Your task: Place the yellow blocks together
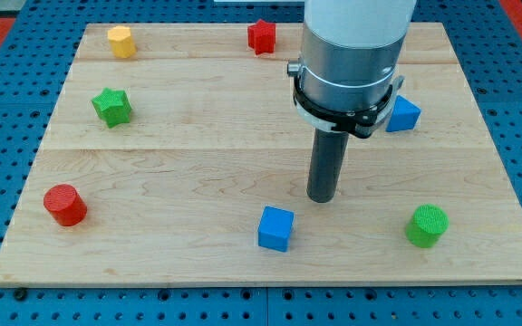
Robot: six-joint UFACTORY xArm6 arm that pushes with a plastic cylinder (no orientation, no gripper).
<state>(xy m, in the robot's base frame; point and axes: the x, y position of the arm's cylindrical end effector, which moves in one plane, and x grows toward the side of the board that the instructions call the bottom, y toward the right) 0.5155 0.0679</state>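
Observation:
One yellow block (121, 42), a short hexagonal prism, stands near the board's top left corner. No second yellow block shows; the arm's body covers part of the board at the top right. My tip (321, 198) rests on the board right of centre, far to the lower right of the yellow block. It touches no block. The nearest block is a blue cube (275, 228), just below and left of the tip.
A red star (262, 36) sits at the top middle and a green star (112, 107) at the left. A red cylinder (65, 205) is at the lower left and a green cylinder (426, 225) at the lower right. A blue block (404, 114) shows partly behind the arm. The wooden board (198, 163) lies on a blue pegboard.

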